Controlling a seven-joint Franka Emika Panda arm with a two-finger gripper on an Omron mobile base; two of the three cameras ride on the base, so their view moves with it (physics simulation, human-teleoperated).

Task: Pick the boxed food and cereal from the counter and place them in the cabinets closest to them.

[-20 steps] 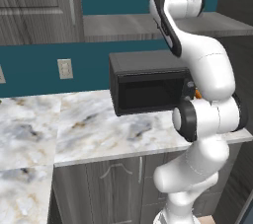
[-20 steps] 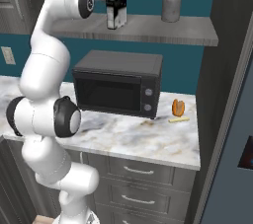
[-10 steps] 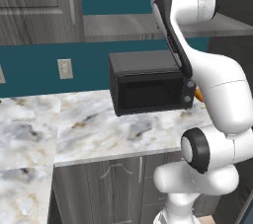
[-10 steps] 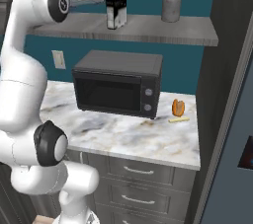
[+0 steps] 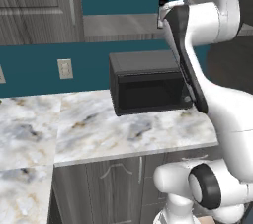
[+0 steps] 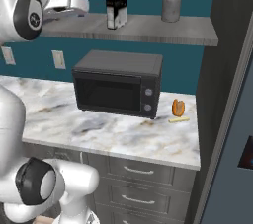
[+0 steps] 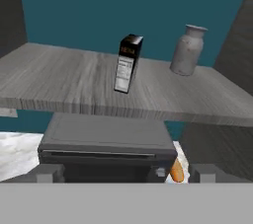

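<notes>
The boxed food, a small black box with a white label face, stands upright on the grey wood shelf above the microwave. In the right base view the boxed food sits left of a grey jar. My gripper is open, its fingertips wide apart with nothing between them, drawn back in front of the shelf edge. From the right base view the gripper hangs left of the box, apart from it. The gripper is level with the shelf. The cereal is out of view. The marble counter lies below.
A black microwave stands on the counter under the shelf. A grey jar is on the shelf's right part. A small orange item lies right of the microwave. A wood-grain cabinet door is upper left; the fridge is far right.
My gripper has drawn back to the left, away from the boxed food, which stays upright on the shelf. The jaws remain wide apart.
</notes>
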